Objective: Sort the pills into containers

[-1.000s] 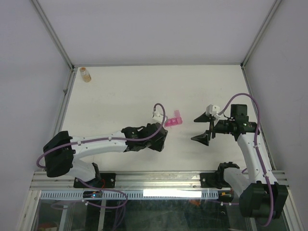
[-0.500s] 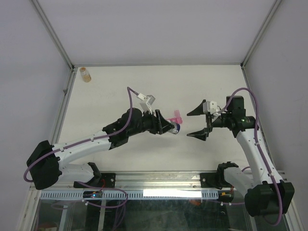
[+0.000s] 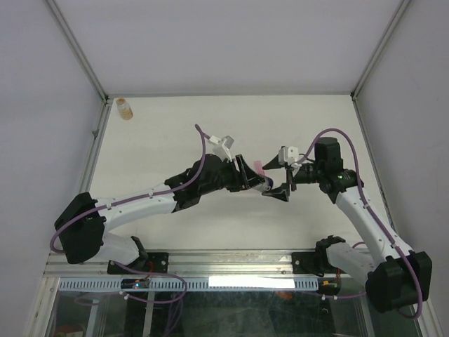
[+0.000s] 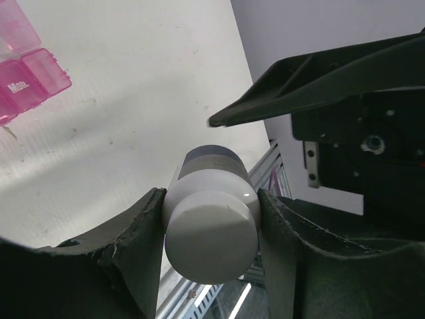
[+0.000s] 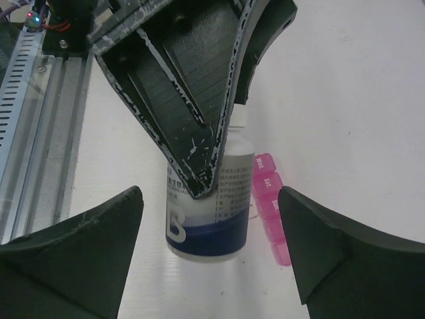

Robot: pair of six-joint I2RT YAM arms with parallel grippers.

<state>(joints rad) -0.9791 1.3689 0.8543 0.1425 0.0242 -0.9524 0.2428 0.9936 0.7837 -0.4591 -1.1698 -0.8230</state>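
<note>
Left pincer (image 3: pixel 254 181) pinching the white-capped bottle (image 3: pixel 265 184); right pincer (image 3: pixel 278 177) spread wide.

My left fingers (image 4: pixel 143 232) press on both sides of the bottle just below its cap. The cap end faces my left wrist and the blue-banded end points at my right pincer. My right fingers (image 5: pixel 80 246) stand one on each side of that blue end with a clear gap on both sides, not touching it. The pink organiser (image 3: pixel 258 167) lies on the table (image 3: pixel 175 133) mid-table, just beside the bottle on its far side, and neither pincer touches it. Lettering shows on its lids. The pills are too small to make out in any view, so I can't tell which compartment they are in. An amber bottle (image 3: pixel 124 107) stands upright at the far-left corner, well apart from both arms.
</note>
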